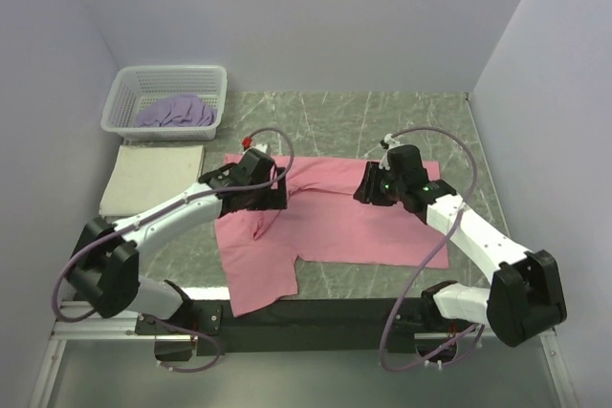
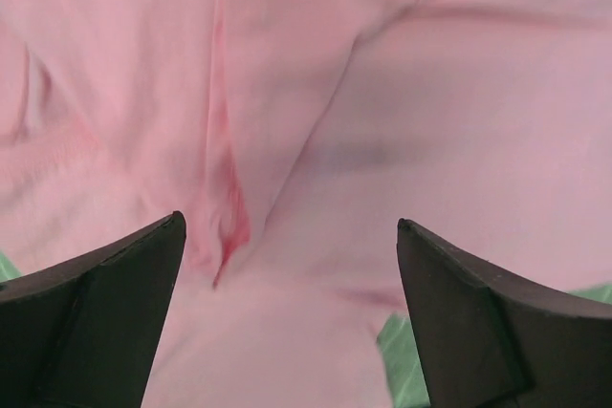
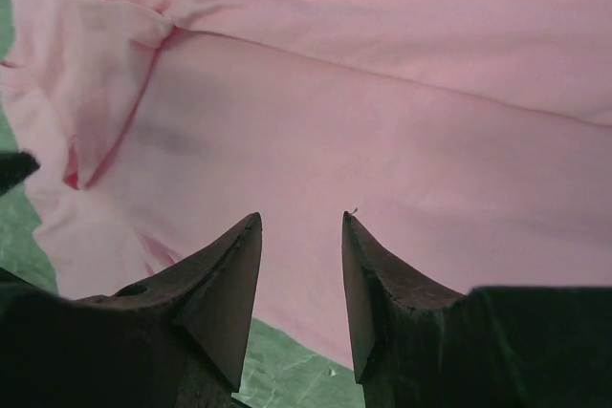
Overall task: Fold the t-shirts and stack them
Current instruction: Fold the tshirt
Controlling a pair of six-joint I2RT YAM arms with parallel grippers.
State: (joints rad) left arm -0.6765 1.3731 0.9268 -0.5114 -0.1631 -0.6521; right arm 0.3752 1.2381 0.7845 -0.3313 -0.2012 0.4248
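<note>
Pink t-shirt, place: laid out on the middle of the tabletop, towards its near edge.
Pink t-shirt, long axis: runs from the left side to the right side of the tabletop; one flap at the left end reaches down to the near edge. Which end holds the collar cannot be told.
Left gripper: fingers spread wide with nothing between them, just above a creased fold at the shirt's left end.
Right gripper: fingers partly apart with a clear gap and no cloth caught in it, over the shirt's far right part.
Cream t-shirt: folded flat by the left edge, beside the pink one.
Lavender t-shirt: bunched inside the basket at the far left corner.
</note>
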